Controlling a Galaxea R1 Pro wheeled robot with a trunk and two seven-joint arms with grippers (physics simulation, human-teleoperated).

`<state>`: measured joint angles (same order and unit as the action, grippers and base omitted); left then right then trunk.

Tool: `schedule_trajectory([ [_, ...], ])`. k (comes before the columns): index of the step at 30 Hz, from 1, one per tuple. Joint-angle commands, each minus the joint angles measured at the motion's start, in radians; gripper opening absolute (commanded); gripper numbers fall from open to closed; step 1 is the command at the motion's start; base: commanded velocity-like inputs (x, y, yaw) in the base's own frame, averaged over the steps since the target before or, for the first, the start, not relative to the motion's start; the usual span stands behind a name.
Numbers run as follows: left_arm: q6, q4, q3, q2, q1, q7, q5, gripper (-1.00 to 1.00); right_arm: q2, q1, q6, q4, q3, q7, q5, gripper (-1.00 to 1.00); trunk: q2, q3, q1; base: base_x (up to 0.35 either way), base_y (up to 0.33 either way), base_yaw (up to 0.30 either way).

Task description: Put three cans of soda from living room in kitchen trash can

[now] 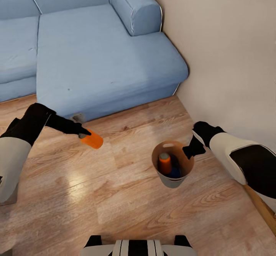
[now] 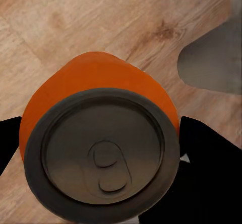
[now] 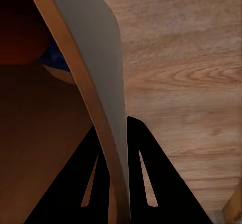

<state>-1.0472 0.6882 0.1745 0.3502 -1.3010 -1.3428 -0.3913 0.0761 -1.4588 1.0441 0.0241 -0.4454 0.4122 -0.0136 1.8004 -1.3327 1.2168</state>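
My left gripper [image 1: 82, 134] is shut on an orange can of soda [image 1: 92, 139], held tilted above the wooden floor in front of the blue sofa; its grey top [image 2: 103, 153] faces the left wrist camera between the black fingers [image 2: 209, 156]. To the right, the tash can [image 1: 168, 179], grey outside and tan inside, hangs from my right gripper [image 1: 188, 151], which is shut on its rim [image 3: 103, 128]. Inside it stand an orange can [image 1: 165, 163] and a dark blue can [image 1: 175, 171].
The blue corner sofa [image 1: 96, 52] fills the back of the head view. A beige wall [image 1: 230, 56] runs along the right. A wooden frame edge [image 1: 264, 210] lies at the lower right. My base [image 1: 138, 247] shows at the bottom over wood flooring.
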Motion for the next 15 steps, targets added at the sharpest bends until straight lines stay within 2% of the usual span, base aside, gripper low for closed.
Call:
schedule_trajectory([
  [1,0.0,0.002,0.005,0.012,-0.025,-0.066,-0.007,-1.0,-0.008,0.002,0.003,0.0,0.01,0.005,0.016,-1.0,-0.007,0.003,-0.004,0.0,0.0,0.0],
  [3,0.0,0.004,0.008,0.025,-0.052,-0.126,-0.01,-1.0,-0.018,0.004,0.003,0.0,0.01,0.004,0.016,-1.0,-0.021,0.009,-0.012,0.0,0.0,0.0],
  [4,0.0,0.005,0.009,0.035,-0.079,-0.176,-0.011,-1.0,-0.028,0.007,0.003,0.0,0.01,0.003,0.015,-1.0,-0.028,0.013,-0.015,0.0,0.0,0.0],
  [7,0.0,0.007,0.011,0.043,-0.112,-0.223,-0.012,-1.0,-0.042,0.012,0.003,-0.001,0.01,0.001,0.015,-1.0,-0.049,0.022,-0.027,0.0,0.0,0.0],
  [9,0.0,0.02,0.017,0.044,-0.14,-0.228,-0.01,-1.0,-0.067,0.021,0.003,-0.016,0.01,-0.003,0.015,-1.0,-0.063,0.028,-0.035,0.0,0.0,0.0],
  [12,0.0,0.038,0.033,0.041,-0.154,-0.228,-0.007,-1.0,-0.086,0.038,0.003,-0.044,0.01,-0.005,0.013,-1.0,-0.084,0.038,-0.046,0.0,0.0,0.0],
  [15,0.0,0.054,0.067,0.036,-0.17,-0.228,-0.003,-1.0,-0.103,0.052,0.003,-0.068,0.01,-0.007,0.012,-1.0,-0.105,0.047,-0.058,0.0,0.0,0.0],
])
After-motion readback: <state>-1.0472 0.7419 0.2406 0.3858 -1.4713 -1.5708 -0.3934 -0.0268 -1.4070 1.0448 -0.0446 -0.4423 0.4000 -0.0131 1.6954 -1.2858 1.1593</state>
